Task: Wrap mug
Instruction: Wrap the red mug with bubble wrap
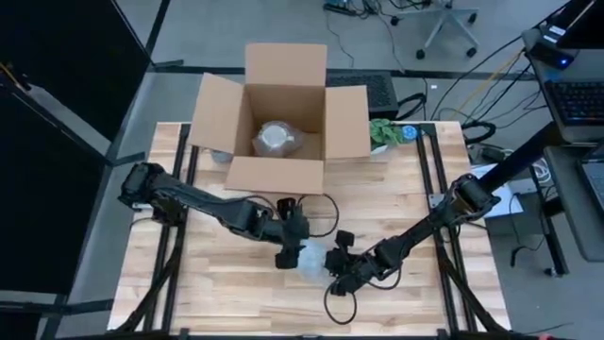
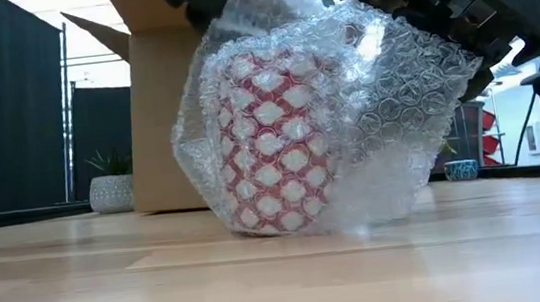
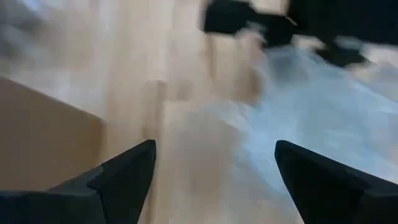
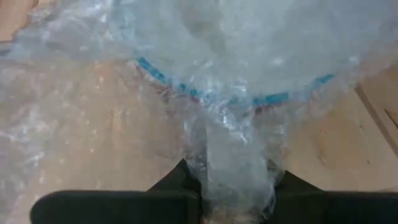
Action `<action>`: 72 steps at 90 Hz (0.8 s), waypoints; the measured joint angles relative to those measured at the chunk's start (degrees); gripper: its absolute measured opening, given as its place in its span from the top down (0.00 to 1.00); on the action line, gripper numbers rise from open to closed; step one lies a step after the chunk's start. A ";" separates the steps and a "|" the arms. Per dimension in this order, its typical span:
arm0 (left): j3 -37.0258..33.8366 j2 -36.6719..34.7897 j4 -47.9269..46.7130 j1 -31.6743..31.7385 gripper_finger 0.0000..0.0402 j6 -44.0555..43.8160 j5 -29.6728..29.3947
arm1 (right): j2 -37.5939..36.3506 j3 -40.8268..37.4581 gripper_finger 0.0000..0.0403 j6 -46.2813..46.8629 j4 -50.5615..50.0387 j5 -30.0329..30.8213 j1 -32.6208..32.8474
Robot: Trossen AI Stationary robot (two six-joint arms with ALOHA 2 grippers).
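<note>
While the mug (image 2: 274, 140) sat on the bench (image 2: 114, 288) near its front middle, bubble wrap (image 2: 387, 119) half covered it.
Right end effector (image 4: 235, 186) was clamped on a bunched wrap edge; left end effector (image 3: 214, 165) hovered beside, fingers apart. Judgement: keep the pinch taut, pull the loose wrap round, don't tip the mug.

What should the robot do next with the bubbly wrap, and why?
Probably the right gripper, shut on the bubble wrap, should pull it across the mug. A loose flap bulges on one side, and the open left gripper holds nothing.
</note>
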 joint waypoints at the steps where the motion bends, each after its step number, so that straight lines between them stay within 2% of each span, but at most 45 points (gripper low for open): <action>1: -0.22 0.16 0.00 0.08 0.21 -0.02 -0.30 | 0.00 0.00 0.90 0.01 0.02 0.01 0.00; 10: -2.56 2.12 2.13 1.19 0.21 -1.23 -0.99 | -0.02 -0.01 0.90 0.37 0.08 -0.03 -0.02; 35: -4.18 3.96 15.68 0.71 0.21 -1.20 8.22 | -0.02 -0.07 0.90 -0.72 -0.02 -1.52 0.16; 54: -4.20 4.33 17.11 -0.43 0.20 -1.04 10.03 | -0.02 -0.07 0.90 -0.94 0.17 -1.04 -0.02; 72: -3.89 10.19 17.69 -0.52 0.20 -2.13 9.80 | -0.02 0.02 0.90 -0.81 0.52 -1.05 -0.09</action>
